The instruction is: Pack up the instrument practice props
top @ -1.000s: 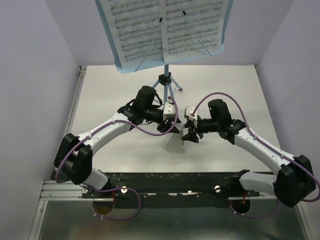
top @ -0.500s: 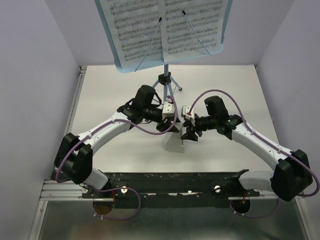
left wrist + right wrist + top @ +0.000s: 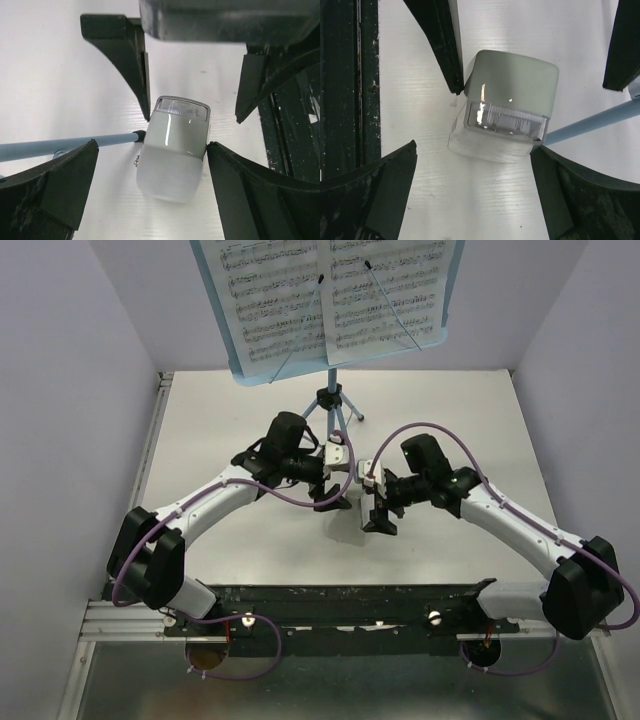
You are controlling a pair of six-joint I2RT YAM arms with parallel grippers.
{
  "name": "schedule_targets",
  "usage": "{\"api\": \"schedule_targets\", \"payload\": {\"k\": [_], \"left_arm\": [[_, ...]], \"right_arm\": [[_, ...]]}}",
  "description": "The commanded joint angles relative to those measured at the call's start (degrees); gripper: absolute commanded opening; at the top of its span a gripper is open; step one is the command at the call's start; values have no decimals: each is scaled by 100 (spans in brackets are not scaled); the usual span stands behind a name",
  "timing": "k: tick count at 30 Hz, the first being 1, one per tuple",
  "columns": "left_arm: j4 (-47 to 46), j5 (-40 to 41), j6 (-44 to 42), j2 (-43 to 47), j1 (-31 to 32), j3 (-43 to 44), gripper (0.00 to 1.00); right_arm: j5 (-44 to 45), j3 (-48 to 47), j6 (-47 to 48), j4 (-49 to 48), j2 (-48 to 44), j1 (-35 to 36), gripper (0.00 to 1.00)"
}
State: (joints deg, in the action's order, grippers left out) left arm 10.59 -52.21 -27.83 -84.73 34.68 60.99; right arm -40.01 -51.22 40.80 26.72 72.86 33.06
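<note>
Box (image 3: pixel 175 145), pale, between spread left fingers (image 3: pixel 130 55) and spread right fingers (image 3: pixel 437 40); sheet-music pages (image 3: pixel 275 295) only overhead.

White table (image 3: pixel 220 430) bearing the tripod feet of a light-blue music stand (image 3: pixel 330 400). A small grey box (image 3: pixel 172 145) with a clear end lies touching one leg (image 3: pixel 65 145) tip.

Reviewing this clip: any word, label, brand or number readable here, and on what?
White printed sheet-music pages on the light-blue metal music stand: staves of notes, too small to read; no words made out.
Pale grey rounded plastic box: no label shows.
Nothing else bears text.
</note>
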Motion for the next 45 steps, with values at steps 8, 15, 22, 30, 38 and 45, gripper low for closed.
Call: {"api": "schedule_targets", "payload": {"k": [8,15,22,30,38,45], "left_arm": [[917,781,-240,896,-391,-87,99],[2018,1573,471,711,-383,-95,99],[1551,1757,1017,1055,-383,-694,99],[1630,1521,947,959,-383,-632,99],[771,2116,1464,932,-383,-887,99],[215,2612,1826,476,-374,-616,99]], "right_arm": [[494,-679,174,1292,-474,-194,100],[2127,-547,41,1142,-694,-177,100],[2174,-257,799,1740,-659,-177,100],[2443,-599,974,1574,-431,-177,100],[3000,-1214,1879,1511,368,-177,100],[1120,-1557,1608,1977,290,-195,100]]}}
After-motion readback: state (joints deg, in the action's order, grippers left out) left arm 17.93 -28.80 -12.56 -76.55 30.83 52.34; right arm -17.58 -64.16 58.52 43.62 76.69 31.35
